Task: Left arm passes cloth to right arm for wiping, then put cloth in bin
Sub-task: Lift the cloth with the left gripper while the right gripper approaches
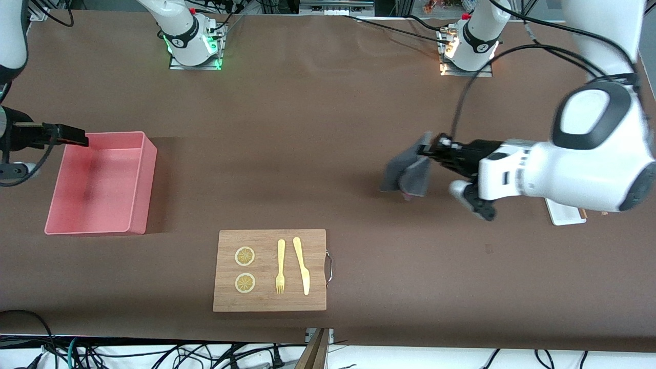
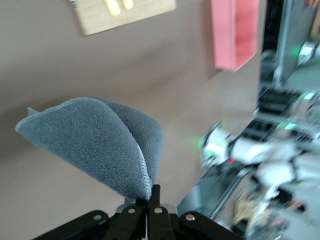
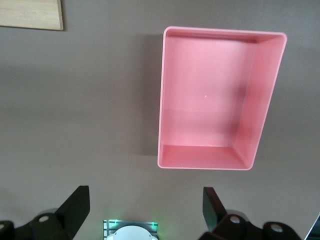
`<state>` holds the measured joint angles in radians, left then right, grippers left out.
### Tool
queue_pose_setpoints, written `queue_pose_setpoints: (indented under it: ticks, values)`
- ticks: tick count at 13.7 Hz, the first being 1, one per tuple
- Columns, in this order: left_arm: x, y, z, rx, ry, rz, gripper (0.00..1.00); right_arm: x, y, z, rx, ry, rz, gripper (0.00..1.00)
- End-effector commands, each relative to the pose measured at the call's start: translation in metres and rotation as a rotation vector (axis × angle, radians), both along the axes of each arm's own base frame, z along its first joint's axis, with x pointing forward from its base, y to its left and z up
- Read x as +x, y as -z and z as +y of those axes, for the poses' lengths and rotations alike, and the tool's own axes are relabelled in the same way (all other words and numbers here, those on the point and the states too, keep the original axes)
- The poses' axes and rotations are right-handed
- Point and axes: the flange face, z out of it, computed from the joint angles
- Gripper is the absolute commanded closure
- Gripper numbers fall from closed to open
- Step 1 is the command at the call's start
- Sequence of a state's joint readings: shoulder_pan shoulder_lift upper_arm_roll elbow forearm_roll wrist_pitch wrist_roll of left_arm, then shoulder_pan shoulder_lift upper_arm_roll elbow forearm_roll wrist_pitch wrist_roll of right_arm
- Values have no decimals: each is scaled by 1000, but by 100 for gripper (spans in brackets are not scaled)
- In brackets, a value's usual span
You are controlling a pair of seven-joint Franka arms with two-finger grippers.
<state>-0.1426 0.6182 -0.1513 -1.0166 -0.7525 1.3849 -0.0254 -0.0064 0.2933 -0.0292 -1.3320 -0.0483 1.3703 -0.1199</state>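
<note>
My left gripper (image 1: pixel 428 151) is shut on the dark grey cloth (image 1: pixel 408 171) and holds it up over bare table toward the left arm's end. In the left wrist view the folded cloth (image 2: pixel 95 140) hangs from the closed fingertips of that gripper (image 2: pixel 150 197). The pink bin (image 1: pixel 146 179) stands empty at the right arm's end; it also shows in the right wrist view (image 3: pixel 200 156) and the left wrist view (image 2: pixel 235 35). My right gripper (image 1: pixel 77 137) is open and empty, up in the air by the bin's farther rim; the right wrist view shows its spread, empty gripper (image 3: pixel 145 205).
A wooden board (image 1: pixel 270 297) with a metal handle lies near the front camera, carrying two lemon slices (image 1: pixel 245 256), a yellow fork (image 1: pixel 280 265) and a yellow knife (image 1: pixel 302 264). A small white tray (image 1: pixel 564 214) lies partly hidden under the left arm.
</note>
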Motion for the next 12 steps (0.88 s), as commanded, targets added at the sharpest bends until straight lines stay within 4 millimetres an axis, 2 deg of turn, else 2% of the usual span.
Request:
queue_pose_setpoints:
  ticks: [1,4,6,7,9,12]
  values:
    - [-9,-17,-80,-47,-191,101,100,4,9,39,38,40,11,0]
    - [-25,-22,-170,-158,-393,220,100,17,28,69,118,247,8,0]
    - [-47,-18,-230,-195,-493,217,100,22,30,94,195,324,7,0]
    - [-55,-13,-252,-208,-549,218,100,23,29,104,219,386,15,0]
    - [-64,-11,-272,-241,-613,222,100,27,32,116,294,508,50,0]
    - [-66,-9,-278,-257,-626,238,100,35,41,123,367,673,112,0]
